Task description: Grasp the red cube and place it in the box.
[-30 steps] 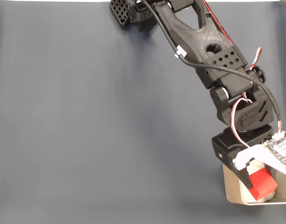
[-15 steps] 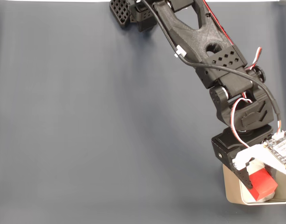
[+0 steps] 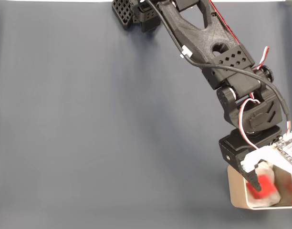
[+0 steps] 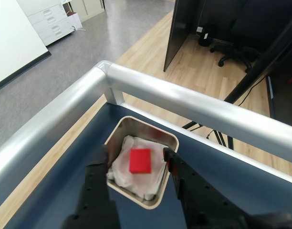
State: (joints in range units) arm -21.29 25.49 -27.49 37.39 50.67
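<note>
A wooden floor point(image 4: 203, 71) is running beyond the table's metal rail point(image 4: 193, 102), with an office chair point(image 4: 232, 47) and white drawers point(image 4: 46, 21) standing farther off.

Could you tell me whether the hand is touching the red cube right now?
Apart. In the wrist view the red cube lies on the white padding inside the box, with padding showing between it and both fingers of the hand.

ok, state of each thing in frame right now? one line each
red cube: free of the claw, on the white padding inside the box; blurred in the fixed view.
box: upright, open-topped, at the table corner, holding padding and cube.
claw: open, fingers apart on either side of the cube, above the box.
</note>
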